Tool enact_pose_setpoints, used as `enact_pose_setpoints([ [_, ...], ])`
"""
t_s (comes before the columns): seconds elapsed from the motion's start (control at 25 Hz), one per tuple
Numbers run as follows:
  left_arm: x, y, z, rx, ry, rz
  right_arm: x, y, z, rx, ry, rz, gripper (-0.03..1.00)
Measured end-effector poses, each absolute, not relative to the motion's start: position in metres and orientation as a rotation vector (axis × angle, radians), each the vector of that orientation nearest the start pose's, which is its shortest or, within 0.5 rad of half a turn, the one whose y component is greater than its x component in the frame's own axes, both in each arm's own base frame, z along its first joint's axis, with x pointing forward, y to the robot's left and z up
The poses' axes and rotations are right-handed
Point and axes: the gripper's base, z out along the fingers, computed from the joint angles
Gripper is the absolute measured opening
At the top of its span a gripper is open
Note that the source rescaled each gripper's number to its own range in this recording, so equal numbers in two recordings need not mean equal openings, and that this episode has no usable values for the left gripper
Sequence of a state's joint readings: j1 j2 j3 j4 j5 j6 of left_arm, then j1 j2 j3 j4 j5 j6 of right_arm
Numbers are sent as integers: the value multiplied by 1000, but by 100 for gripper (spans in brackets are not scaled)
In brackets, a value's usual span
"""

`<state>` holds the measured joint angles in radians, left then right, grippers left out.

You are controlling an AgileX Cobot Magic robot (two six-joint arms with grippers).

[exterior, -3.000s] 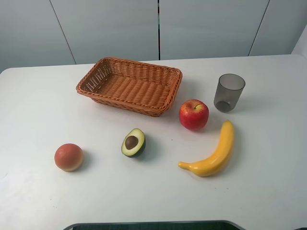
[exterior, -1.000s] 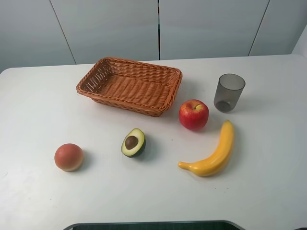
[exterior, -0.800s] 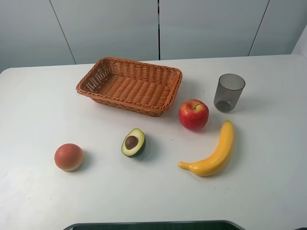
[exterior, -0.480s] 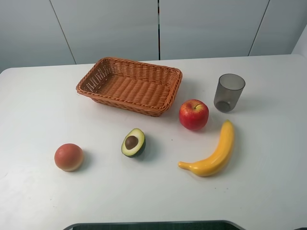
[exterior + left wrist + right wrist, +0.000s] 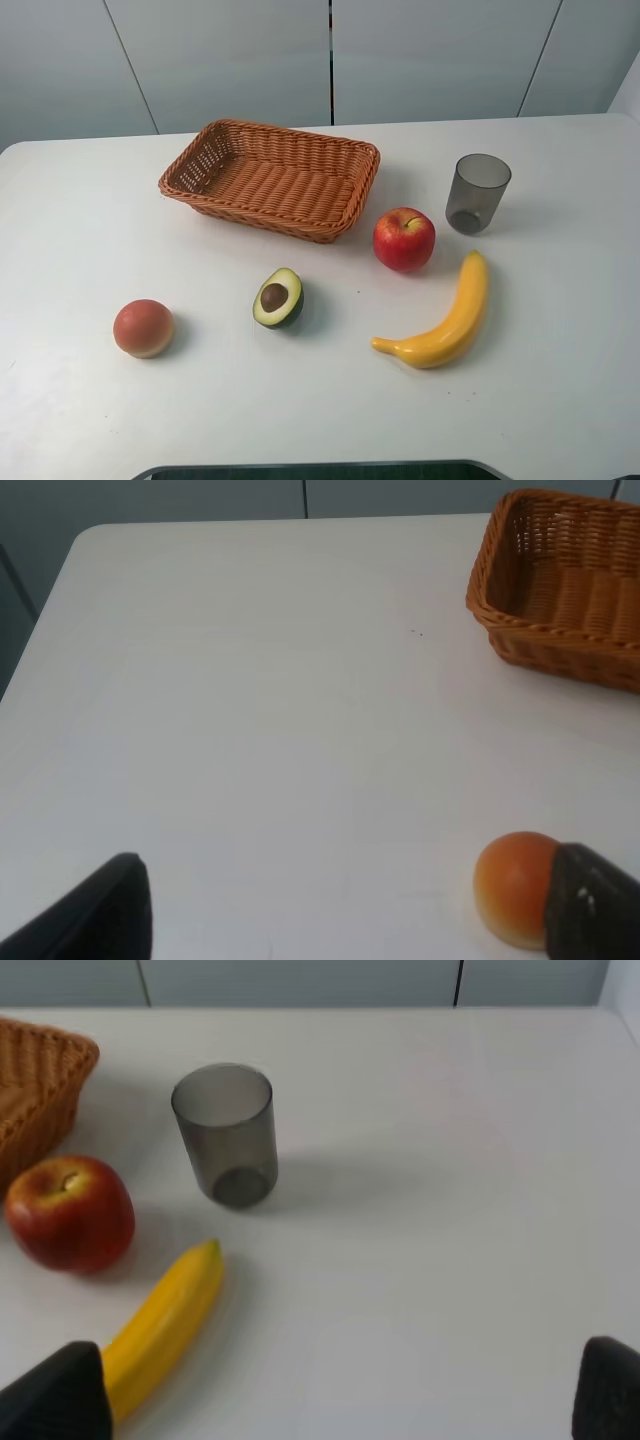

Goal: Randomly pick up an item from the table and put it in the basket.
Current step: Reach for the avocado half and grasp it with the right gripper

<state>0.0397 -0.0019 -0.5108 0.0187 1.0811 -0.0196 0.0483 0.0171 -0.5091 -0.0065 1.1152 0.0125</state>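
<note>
Left tool (image 5: 350, 915): I am reading it as spread wide; its two dark fingertips are sitting at opposite edges of the left wrist view with bare surface between them, gripping nothing.
Right tool (image 5: 335, 1392): I am reading it as spread wide as well, with a fingertip at each lower corner of the right wrist view and nothing between them.
Avocado half (image 5: 279, 298): I am seeing it lying on the surface (image 5: 90, 220), cut face and brown pit turned up. It is sitting on the camera side of the basket, between the peach and the banana, apart from all three.
Basket (image 5: 262, 217): It is resting flat toward the far side of the surface, and I am seeing only its woven floor inside.
Peach (image 5: 143, 328): It is lying well left of the avocado half; in the left wrist view one fingertip is overlapping its edge, and I cannot tell whether they are touching.
Apple (image 5: 404, 239): It is standing just beside the basket's near right corner.
Banana (image 5: 443, 316): It is lying near the apple, on the camera side.
Cup (image 5: 478, 192): It is standing upright beyond the banana, right of the apple.
</note>
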Motion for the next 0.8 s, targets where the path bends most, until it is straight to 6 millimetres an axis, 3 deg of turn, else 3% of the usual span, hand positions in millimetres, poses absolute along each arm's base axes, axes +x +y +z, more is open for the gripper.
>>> enact_pose_setpoints([
  [0.2, -7, 1, 279, -62, 2051, 35, 17, 2, 298, -41, 2278, 48, 100],
  [0.48, -7, 1, 279, -62, 2051, 35, 78, 5, 330, -17, 2388, 62, 100],
  [0.6, -7, 1, 279, -62, 2051, 35, 100, 10, 326, -43, 2447, 86, 100],
  [0.8, -7, 1, 279, -62, 2051, 35, 127, 45, 314, -341, 2525, 176, 100],
])
